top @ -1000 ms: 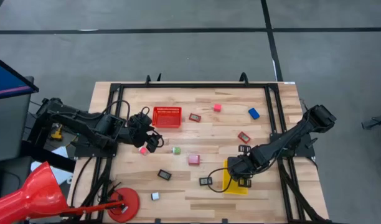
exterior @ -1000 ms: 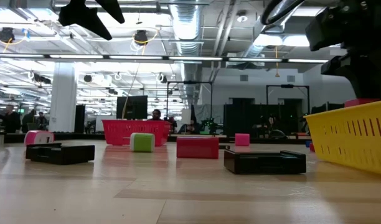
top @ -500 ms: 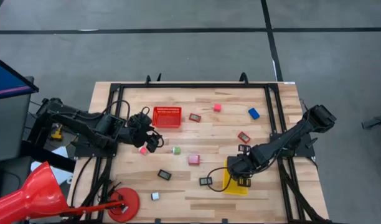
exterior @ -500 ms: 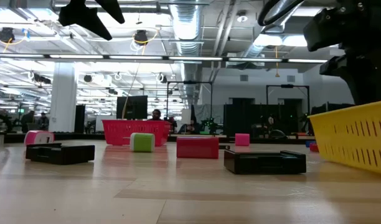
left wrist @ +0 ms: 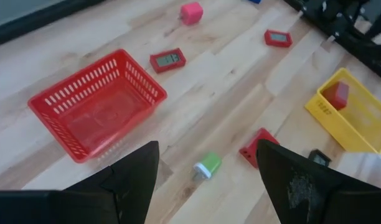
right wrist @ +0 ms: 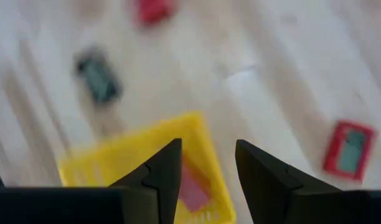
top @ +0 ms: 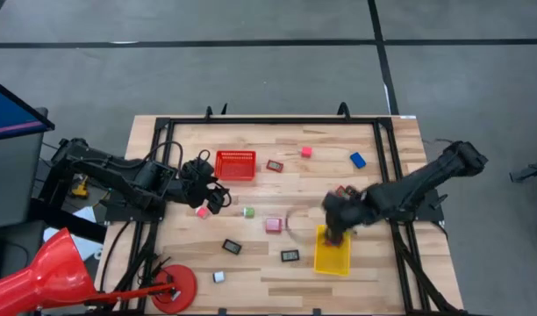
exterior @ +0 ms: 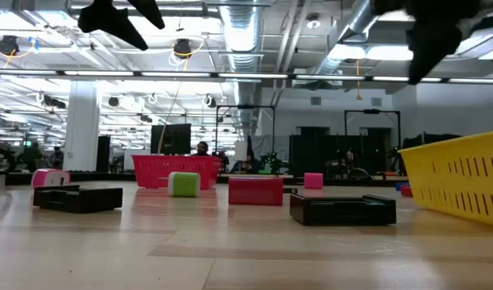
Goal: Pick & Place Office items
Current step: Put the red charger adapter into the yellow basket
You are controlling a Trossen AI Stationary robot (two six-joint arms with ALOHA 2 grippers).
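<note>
My right gripper is open and empty, up above the far end of the yellow bin. A red block lies on the bin's floor. My left gripper is open and empty, held above the table just near of the red mesh basket. Small items lie flat on the table: a pink block, a green piece, a red block, dark flat rectangles, a pink cube and a blue block.
A red-framed flat piece lies right of the basket, another beside the right arm. A tiny pale piece lies near the front edge. A black frame runs along the table's sides. A red funnel-shaped stand sits off the near left corner.
My right gripper has risen and gone toward the table's far edge, over the yellow bin's far end, with the arm swinging up quickly. Most of the yellow bin now shows, with a red block lying in it.
</note>
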